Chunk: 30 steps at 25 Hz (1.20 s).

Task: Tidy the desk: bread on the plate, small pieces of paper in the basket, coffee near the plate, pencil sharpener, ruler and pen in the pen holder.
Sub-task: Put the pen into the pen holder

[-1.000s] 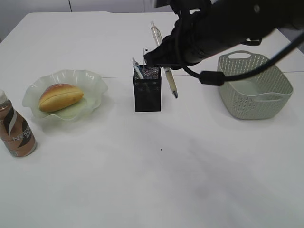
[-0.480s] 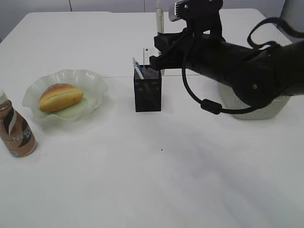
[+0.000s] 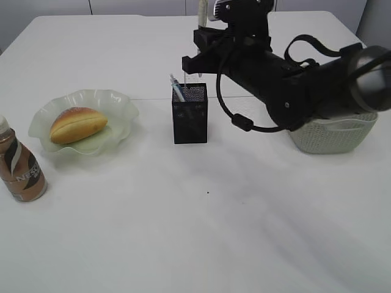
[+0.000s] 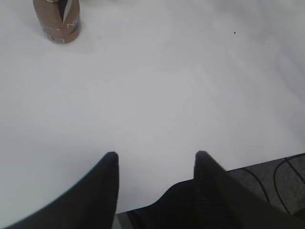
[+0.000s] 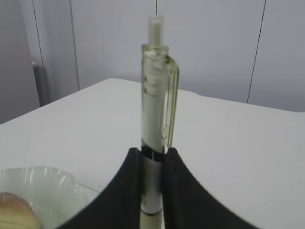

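The pen (image 5: 156, 114) is being held upright, its long side pointing straight up and down, pinched between the two fingers of the right gripper (image 5: 151, 183). In the exterior view the pen (image 3: 201, 12) is being held just above the holder (image 3: 189, 113), a little toward the holder's back right corner. So the holder's open top is lying almost straight below the pen's lower end, and a small move toward the front left is probably needed before the pen is let down. Something thin and blue-white is already standing in the holder's left side, so the free room seems to be on its right side.

The basket (image 3: 333, 135) is sitting to the right of the holder, partly hidden by the arm. The plate (image 3: 122, 107) with the bread (image 3: 77, 124) is lying well to the left of the holder, and the coffee (image 3: 20, 166) farther left still.

The left gripper (image 4: 153, 160) is being kept open and empty, far from the holder, so the right arm is the near one.
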{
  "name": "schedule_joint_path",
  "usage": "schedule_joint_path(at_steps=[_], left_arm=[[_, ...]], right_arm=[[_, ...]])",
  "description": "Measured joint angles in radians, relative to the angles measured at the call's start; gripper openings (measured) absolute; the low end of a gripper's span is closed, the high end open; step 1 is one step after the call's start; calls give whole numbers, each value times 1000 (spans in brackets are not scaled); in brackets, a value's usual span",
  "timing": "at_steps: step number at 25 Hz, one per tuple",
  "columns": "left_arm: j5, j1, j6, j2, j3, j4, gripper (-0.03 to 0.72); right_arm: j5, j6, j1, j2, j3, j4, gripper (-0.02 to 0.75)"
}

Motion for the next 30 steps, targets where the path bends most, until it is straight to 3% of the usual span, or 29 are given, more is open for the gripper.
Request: schedule_joint_path(at_steps=[8, 30], left_arm=[[0, 0, 0, 0, 0, 0, 366], [0, 0, 0, 0, 0, -11, 361]], right_arm=[[67, -2, 0, 92, -164, 0, 78], [167, -22, 0, 217, -235, 18, 78]])
